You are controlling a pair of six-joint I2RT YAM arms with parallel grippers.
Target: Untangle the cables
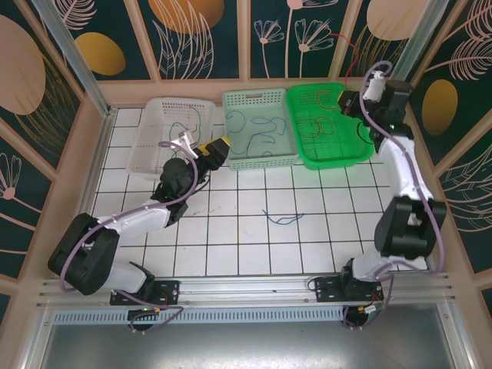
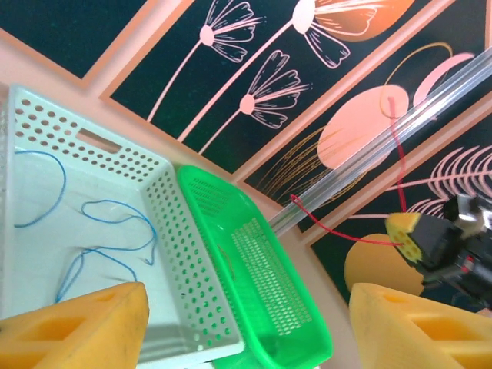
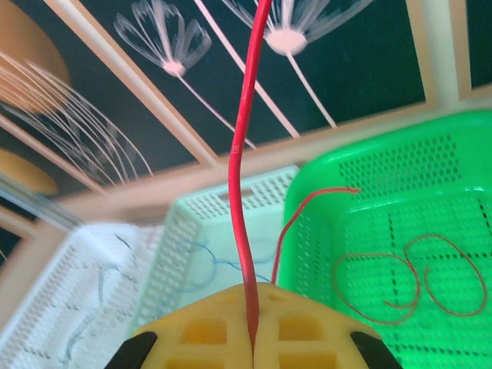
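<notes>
Cables: red one (image 3: 242,192) pinched tight in right gripper (image 3: 252,338), high over green basket (image 3: 400,165), upper right of top view. Left gripper (image 2: 246,323) wide open, holds nothing. Tip: go low over basket middle, then let go, so tail lands inside. Blue one (image 1: 280,217) lies mid table (image 1: 323,231).

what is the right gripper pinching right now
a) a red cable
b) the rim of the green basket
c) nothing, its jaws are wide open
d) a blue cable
a: in the right wrist view the right gripper is shut, with a red cable rising straight up out of its closed jaws.
</notes>
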